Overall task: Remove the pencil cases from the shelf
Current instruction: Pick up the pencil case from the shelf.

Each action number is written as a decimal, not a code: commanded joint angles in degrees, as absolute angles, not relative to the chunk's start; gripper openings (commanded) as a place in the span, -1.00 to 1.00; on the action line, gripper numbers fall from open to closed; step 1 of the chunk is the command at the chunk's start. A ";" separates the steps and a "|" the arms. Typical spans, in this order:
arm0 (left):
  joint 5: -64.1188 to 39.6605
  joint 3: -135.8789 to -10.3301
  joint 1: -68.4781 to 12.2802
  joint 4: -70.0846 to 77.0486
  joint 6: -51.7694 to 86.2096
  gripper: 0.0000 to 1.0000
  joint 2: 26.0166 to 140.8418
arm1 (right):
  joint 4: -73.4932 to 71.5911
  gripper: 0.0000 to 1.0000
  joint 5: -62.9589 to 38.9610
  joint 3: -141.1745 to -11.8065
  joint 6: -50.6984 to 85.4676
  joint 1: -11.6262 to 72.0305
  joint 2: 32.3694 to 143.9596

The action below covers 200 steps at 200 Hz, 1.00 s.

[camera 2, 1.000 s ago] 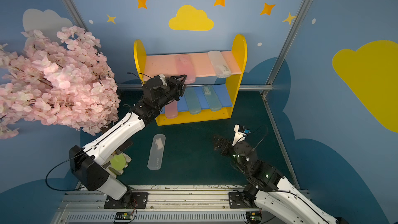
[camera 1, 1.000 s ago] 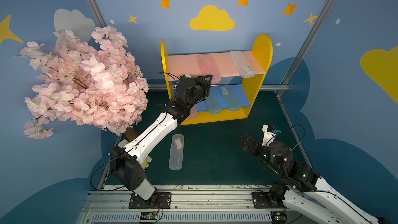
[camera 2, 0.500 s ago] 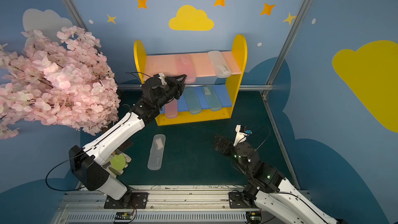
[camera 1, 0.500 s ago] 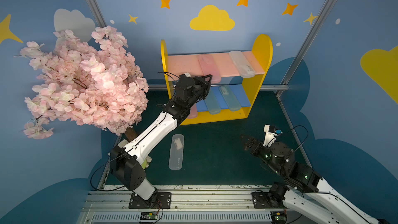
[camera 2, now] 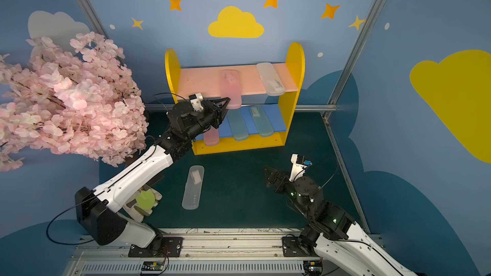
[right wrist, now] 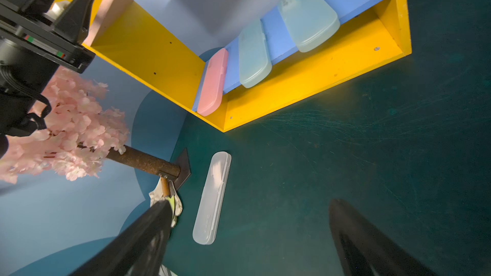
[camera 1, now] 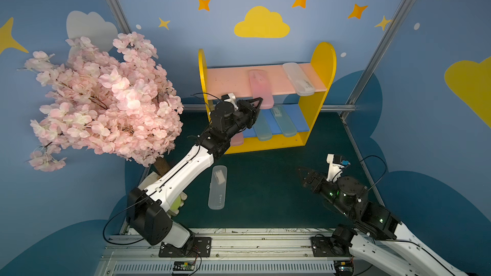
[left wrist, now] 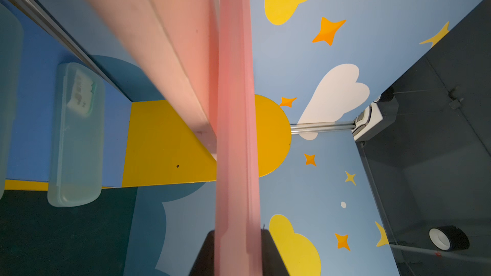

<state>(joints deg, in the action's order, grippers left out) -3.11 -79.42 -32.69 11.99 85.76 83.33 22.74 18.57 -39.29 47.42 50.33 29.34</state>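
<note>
Six pencil cases (camera 1: 261,126) were logged: five on the shelf (camera 1: 322,59), one frosted clear case (camera 1: 218,187) on the desk before it. The pink case (camera 1: 259,86) overhung the shelf's upper board, and the left pincer (camera 1: 259,101) was clamped flat across that free end. The case was judged light, stiff and slippery. The right pincer (camera 1: 304,176) stood wide and empty, well apart from the shelf.

Pink blossom tree (camera 1: 106,96), dark green floor (camera 1: 265,187), yellow cloud (camera 1: 261,23) on blue wall (camera 1: 186,35)
</note>
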 commanded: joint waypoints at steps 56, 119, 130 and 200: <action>-6.34 -63.95 -35.18 12.55 77.50 -0.94 62.21 | 14.36 0.92 6.49 -41.79 43.51 50.01 30.18; -6.51 -49.60 -40.18 10.42 78.41 -0.94 48.07 | 8.22 0.90 -4.46 -43.77 46.56 49.84 34.92; -5.58 -47.55 -41.43 9.89 78.20 -0.94 46.14 | 7.29 0.89 -5.68 -43.73 47.44 49.83 35.58; -3.19 -37.13 -46.26 13.42 81.31 -0.94 40.71 | 0.12 0.79 -9.97 -43.26 55.30 49.67 41.96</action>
<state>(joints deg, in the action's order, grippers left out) -4.45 -38.74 -45.50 9.28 80.18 42.15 5.17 -7.94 -42.19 51.16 50.00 39.88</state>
